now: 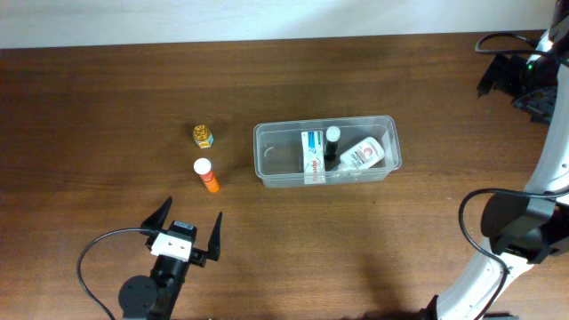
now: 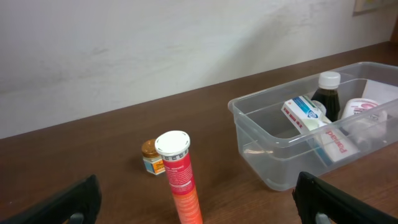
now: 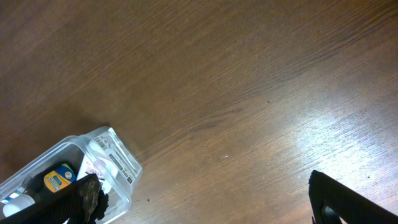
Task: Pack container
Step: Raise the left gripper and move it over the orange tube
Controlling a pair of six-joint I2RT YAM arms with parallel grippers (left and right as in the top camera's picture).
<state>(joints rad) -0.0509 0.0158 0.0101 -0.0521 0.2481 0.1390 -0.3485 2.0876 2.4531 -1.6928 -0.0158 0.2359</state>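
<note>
- Overhead view: the container [image 1: 277, 160], a clear tub, sits near the middle of the worktop, slightly toward the right edge, its long side running along the far edge.
- Inside lie a white-and-blue box [image 1: 311, 153] and a white bottle with a red label [image 1: 362, 154]. A dark bottle with a white cap [image 1: 332, 142] stands between them.
- Left of the tub, apart from it, an orange tube with a white cap [image 1: 207, 175] stands upright. A small gold-lidded jar [image 1: 203, 135] sits just beyond it toward the far edge.
- The left gripper [image 1: 192, 211] hovers by the near edge, fingers spread wide and holding nothing, facing the tube.
- The right gripper [image 3: 199, 190] hangs over the far right corner, fingers likewise wide apart and empty.
</note>
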